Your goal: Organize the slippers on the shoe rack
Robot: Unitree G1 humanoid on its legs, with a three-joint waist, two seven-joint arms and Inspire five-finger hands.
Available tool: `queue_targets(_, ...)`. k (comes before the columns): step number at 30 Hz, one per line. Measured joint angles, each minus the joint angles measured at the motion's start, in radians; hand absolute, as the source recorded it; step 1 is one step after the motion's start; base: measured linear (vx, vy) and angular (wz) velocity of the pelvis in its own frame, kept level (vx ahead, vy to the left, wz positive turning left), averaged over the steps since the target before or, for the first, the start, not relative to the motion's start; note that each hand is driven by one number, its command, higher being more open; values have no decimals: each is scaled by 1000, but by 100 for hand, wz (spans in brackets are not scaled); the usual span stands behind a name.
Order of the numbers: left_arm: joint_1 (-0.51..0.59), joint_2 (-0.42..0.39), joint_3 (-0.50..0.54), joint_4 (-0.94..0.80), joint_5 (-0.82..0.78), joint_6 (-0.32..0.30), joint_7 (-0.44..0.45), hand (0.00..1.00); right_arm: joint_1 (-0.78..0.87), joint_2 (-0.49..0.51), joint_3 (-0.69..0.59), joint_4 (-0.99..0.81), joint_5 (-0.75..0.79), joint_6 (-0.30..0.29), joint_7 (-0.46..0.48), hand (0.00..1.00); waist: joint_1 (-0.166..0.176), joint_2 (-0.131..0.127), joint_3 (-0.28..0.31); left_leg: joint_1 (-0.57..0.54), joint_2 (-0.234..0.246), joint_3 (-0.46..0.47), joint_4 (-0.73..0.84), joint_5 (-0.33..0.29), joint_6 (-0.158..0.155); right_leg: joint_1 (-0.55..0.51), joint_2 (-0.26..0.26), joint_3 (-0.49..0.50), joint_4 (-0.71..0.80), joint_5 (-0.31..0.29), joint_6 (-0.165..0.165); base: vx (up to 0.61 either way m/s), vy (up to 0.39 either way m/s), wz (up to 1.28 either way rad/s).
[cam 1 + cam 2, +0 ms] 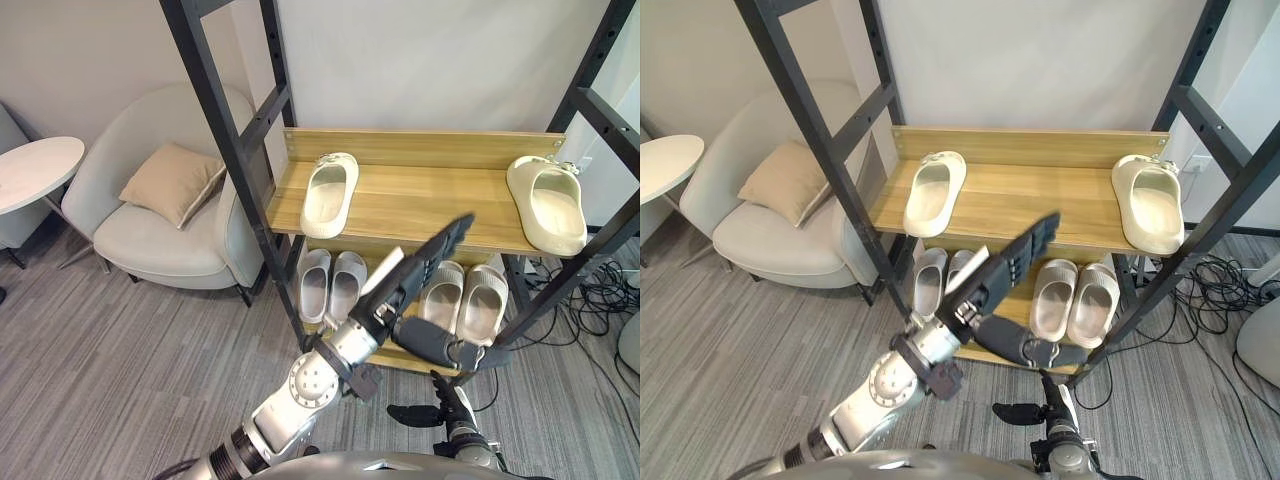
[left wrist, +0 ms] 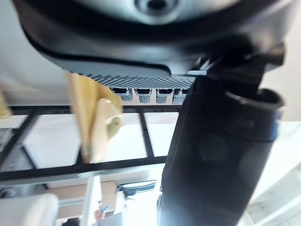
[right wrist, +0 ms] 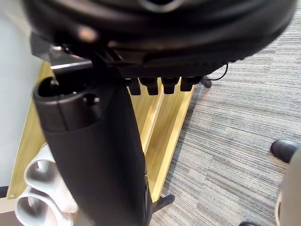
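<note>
Left eye: left robot hand point(image 1: 415, 268) is up, fingers flat out, empty. Left slipper point(image 1: 330, 193) sits on the top shelf point(image 1: 430, 200) beyond it to its left, right slipper point(image 1: 548, 203) well off to its right. Right wrist: right robot hand point(image 3: 94, 155) is loose and empty, with a pale pair point(image 3: 40, 193) just past it.

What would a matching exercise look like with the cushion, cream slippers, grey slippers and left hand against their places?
Things:
1 cushion
2 cream slippers
3 grey slippers
4 left hand

Places:
A lower shelf
B armchair
C top shelf
D raised before the rack, fingers straight

Pairs: 1-B, 2-C, 3-A, 4-D.
</note>
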Motion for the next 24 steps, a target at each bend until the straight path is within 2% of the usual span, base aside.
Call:
queue_targets(6, -78, 0, 84, -35, 86, -24, 87, 100, 12, -16, 4, 8, 0, 0, 8, 100, 0, -12, -11, 3, -2, -4, 2, 0, 0, 4, -1, -3, 2, -1, 0, 0, 0, 0)
queue_targets(8, -90, 0, 97, -35, 109, -24, 96, 100, 17, -18, 4, 8, 0, 0, 15, 100, -1, -15, -13, 3, -2, -4, 2, 0, 0, 4, -2, -3, 4, -1, 0, 0, 0, 0)
queue_targets(12, -182, 22, 130, -13, 193, -24, 120, 100, 32, -24, 8, 8, 0, 0, 27, 100, -2, -23, -17, 4, -3, -6, 2, 0, 0, 4, -3, -4, 7, -3, 1, 0, 0, 0)
queue_targets(13, -243, 27, 158, 23, 239, -24, 132, 100, 32, -25, 8, 8, 0, 0, 32, 100, -5, -26, -17, 4, -3, -6, 2, 0, 1, 4, -3, -4, 8, -3, 1, 0, 0, 0)
queue_targets(17, -358, 57, 224, 165, 299, -20, 143, 100, 30, -26, 8, 8, 0, 0, 48, 100, -12, -27, -18, 3, -3, -6, 1, 1, 1, 1, -3, -4, 8, -3, 1, 0, 0, 0)
queue_targets(21, -400, 107, 269, 271, 331, -2, 144, 100, 30, -27, 9, 8, 0, 0, 52, 100, -26, -30, -16, -1, -3, -6, -1, 0, 1, -3, -3, -4, 7, -6, 1, 0, 0, 0)
queue_targets(24, -447, 163, 312, 372, 385, 33, 144, 100, 31, -26, 9, 5, 0, 0, 64, 100, -36, -37, -12, -7, -7, -5, -3, 0, 0, -14, -2, -3, 9, -8, 0, 0, 0, 0)
